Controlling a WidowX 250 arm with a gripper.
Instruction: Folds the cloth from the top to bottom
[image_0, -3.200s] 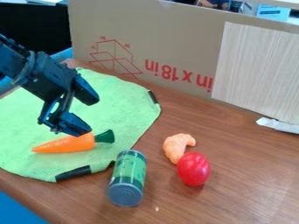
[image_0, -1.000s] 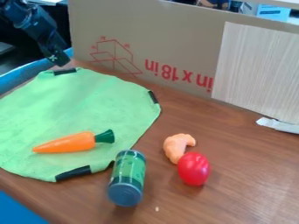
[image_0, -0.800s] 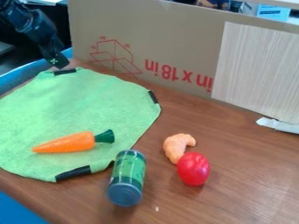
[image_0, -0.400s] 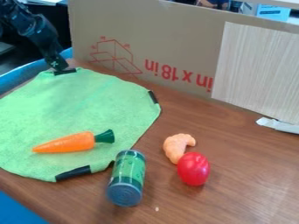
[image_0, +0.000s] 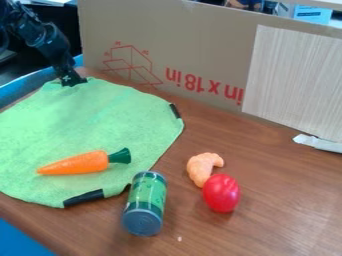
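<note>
My gripper (image_0: 71, 81) is low at the upper left, right at the cloth's top edge, where it covers the black strip on that edge. The green cloth (image_0: 80, 120) lies spread flat on the table's left part, with black strips at its right and bottom edges too. An orange toy carrot (image_0: 75, 164) with a green top rests on the cloth's lower part.
A green can (image_0: 145, 202) lies beside the cloth's lower right edge. To its right are an orange croissant-shaped toy (image_0: 203, 168) and a red toy (image_0: 221, 193) on the brown table (image_0: 280, 200). A cardboard panel (image_0: 200, 45) stands along the back.
From over the cloth's middle, my gripper has moved up and left to its top edge, then lowered onto the black strip there. Cloth, carrot and other toys have stayed put.
</note>
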